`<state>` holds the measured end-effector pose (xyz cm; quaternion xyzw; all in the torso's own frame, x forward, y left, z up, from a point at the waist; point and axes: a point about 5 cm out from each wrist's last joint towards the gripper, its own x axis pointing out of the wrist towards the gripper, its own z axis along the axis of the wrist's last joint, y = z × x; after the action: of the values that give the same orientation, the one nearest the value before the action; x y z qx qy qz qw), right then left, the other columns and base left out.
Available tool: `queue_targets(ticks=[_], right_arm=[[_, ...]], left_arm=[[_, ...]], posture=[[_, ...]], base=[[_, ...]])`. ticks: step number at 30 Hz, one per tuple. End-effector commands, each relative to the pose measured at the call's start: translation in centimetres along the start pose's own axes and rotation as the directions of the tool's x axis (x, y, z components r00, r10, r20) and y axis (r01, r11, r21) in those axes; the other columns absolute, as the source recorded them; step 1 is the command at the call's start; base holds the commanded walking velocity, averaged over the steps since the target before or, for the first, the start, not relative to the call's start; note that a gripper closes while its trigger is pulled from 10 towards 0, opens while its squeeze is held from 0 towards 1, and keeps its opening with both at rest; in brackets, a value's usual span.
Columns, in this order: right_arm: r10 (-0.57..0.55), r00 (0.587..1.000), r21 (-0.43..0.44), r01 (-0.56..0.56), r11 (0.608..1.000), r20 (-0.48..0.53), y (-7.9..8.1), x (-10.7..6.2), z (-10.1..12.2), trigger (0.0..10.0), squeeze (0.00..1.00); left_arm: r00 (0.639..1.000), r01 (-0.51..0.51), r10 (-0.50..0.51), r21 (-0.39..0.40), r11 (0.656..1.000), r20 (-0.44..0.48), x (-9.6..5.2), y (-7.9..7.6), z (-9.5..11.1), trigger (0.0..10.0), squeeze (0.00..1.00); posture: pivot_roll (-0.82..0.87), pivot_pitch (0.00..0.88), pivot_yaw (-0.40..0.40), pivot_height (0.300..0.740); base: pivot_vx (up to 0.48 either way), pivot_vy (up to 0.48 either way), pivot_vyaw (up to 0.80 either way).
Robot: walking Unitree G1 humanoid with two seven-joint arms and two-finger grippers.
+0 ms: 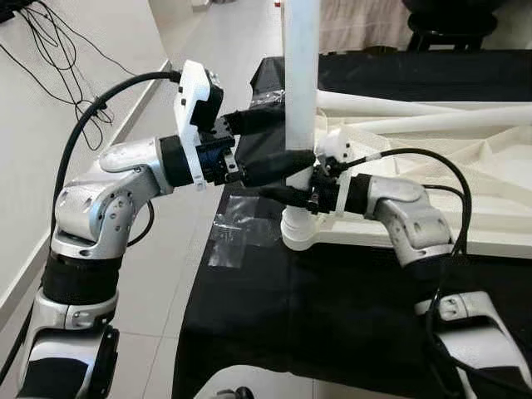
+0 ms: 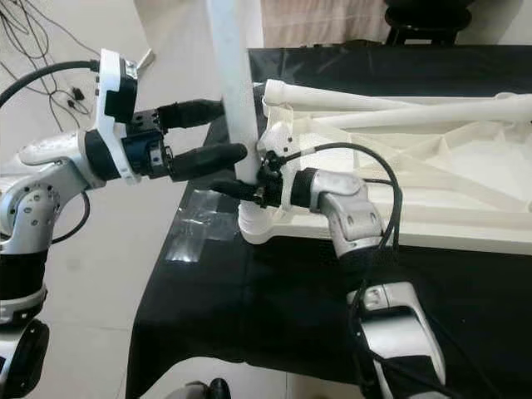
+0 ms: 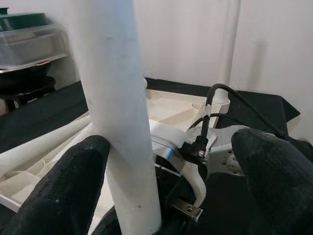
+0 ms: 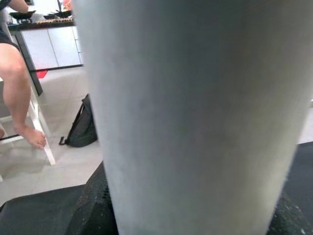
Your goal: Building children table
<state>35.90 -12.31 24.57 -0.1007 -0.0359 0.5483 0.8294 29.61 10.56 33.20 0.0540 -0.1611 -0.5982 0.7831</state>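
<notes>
Right now both tools are on the upright white table leg (image 1: pixel 300 83), which stands in the corner socket of the upturned white tabletop (image 1: pixel 465 174) lying on the black-draped surface (image 1: pixel 332 316). The left tool (image 1: pixel 274 143) reaches in from the side away from the tabletop, its two black fingers spread with the leg between them; in the left wrist view one finger pad (image 3: pixel 68 191) touches the leg while the other (image 3: pixel 279 181) stands well apart from it, so it brackets the leg loosely without squeezing it. The right tool (image 2: pixel 235 189) comes in just below the left one, near the socket, its fingers closed around the leg. Its own camera is so close that the leg is a pale blur, and little of the fingertips can be made out. The leg's top is cut off by the frame. Two more white legs (image 2: pixel 374 106) lie across the tabletop beyond the upright one. A person's bare leg (image 4: pixel 22 105) shows on the tiled floor behind the leg.
</notes>
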Motion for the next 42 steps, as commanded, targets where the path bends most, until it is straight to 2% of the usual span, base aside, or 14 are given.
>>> queue_targets(ticks=[1,9,17,19,22,25,29,35,36,37,38,39,40,42], right_arm=[[0.060,0.998,-0.003,-0.060,0.998,-0.018,0.6,0.9,-0.2,0.0,0.00],[0.018,0.999,0.015,-0.018,1.000,-0.030,0.5,0.8,-1.1,0.0,0.00],[-0.233,0.972,0.076,0.235,0.969,-0.034,1.6,0.8,-2.8,0.0,0.00],[-0.353,0.933,0.097,0.358,0.929,-0.063,2.1,0.8,-3.6,0.0,0.00],[-0.746,0.622,0.150,0.783,0.604,-0.240,6.3,-0.7,-7.7,0.0,0.00],[-0.786,0.549,0.147,0.835,0.530,-0.283,8.2,-1.0,-8.7,0.0,0.00],[-0.786,0.576,0.107,0.816,0.568,-0.222,6.9,0.4,-7.7,0.0,0.00],[-0.775,0.592,0.122,0.805,0.581,-0.222,5.8,1.1,-7.4,0.4,0.00],[-0.783,0.581,0.131,0.814,0.566,-0.222,6.0,1.2,-7.1,10.0,0.00],[-0.783,0.581,0.131,0.814,0.566,-0.222,6.0,1.2,-7.1,10.0,0.00],[-0.778,0.597,0.163,0.802,0.575,-0.195,6.2,1.3,-6.5,10.0,0.50],[-0.778,0.597,0.163,0.802,0.575,-0.195,6.2,1.3,-6.5,10.0,0.50],[-0.752,0.639,0.206,0.767,0.608,-0.159,6.3,1.6,-6.0,10.0,1.00],[-0.703,0.706,0.254,0.698,0.670,-0.085,6.2,1.9,-5.1,10.0,1.00]], left_arm=[[1.000,0.015,-0.015,0.019,1.000,-0.008,-0.2,-0.4,0.1,10.0,0.00],[1.000,-0.028,0.028,0.027,0.999,0.001,-0.5,0.1,-0.1,10.0,0.00],[0.961,-0.276,0.276,0.036,0.960,0.015,-2.8,1.4,-0.5,10.0,0.00],[0.944,-0.329,0.329,0.033,0.944,0.022,-3.4,1.4,-0.7,10.0,0.00],[0.882,-0.471,0.470,0.008,0.882,0.035,-5.4,0.4,-2.0,10.0,0.00],[0.840,-0.540,0.542,-0.042,0.840,0.027,-6.4,-0.9,-3.5,10.0,0.00],[0.811,-0.583,0.581,-0.150,0.798,-0.061,-7.0,-3.6,-7.4,10.0,0.00],[0.861,-0.508,0.485,-0.306,0.805,-0.154,-6.1,-7.9,-11.7,10.0,0.00],[0.871,-0.490,0.460,-0.349,0.798,-0.171,-5.8,-9.0,-12.5,10.0,0.00],[0.871,-0.490,0.460,-0.349,0.798,-0.171,-5.8,-9.0,-12.5,10.0,0.00],[0.884,-0.467,0.424,-0.366,0.805,-0.195,-5.6,-10.1,-13.2,10.0,0.00],[0.884,-0.467,0.424,-0.366,0.805,-0.195,-5.6,-10.1,-13.2,10.0,0.00],[0.890,-0.455,0.403,-0.366,0.812,-0.213,-5.6,-10.7,-13.6,10.0,0.00],[0.893,-0.448,0.385,-0.365,0.816,-0.234,-5.7,-11.4,-14.2,10.0,0.00]], posture=[[0.11,0.190,0.087,0.740],[0.11,0.189,0.088,0.740],[0.11,0.202,0.071,0.740],[0.11,0.202,0.071,0.740],[0.11,0.221,0.077,0.740],[0.11,0.209,0.092,0.740],[0.11,0.198,0.094,0.740],[0.11,0.191,0.086,0.740],[0.11,0.192,0.087,0.740],[0.11,0.192,0.087,0.740],[0.11,0.193,0.090,0.740],[0.11,0.193,0.090,0.740],[0.11,0.193,0.090,0.740],[0.11,0.196,0.093,0.740]], base=[[0.000,0.000,0.00],[0.000,0.000,0.00],[0.000,0.000,0.00],[0.000,0.000,0.00],[0.000,0.000,0.00],[0.000,0.000,0.00],[0.000,0.000,0.00],[0.000,0.000,0.00],[0.000,0.000,0.00],[0.000,0.000,0.00],[0.000,0.000,0.00],[0.000,0.000,0.00],[0.000,0.000,0.00],[0.000,0.000,0.00]])
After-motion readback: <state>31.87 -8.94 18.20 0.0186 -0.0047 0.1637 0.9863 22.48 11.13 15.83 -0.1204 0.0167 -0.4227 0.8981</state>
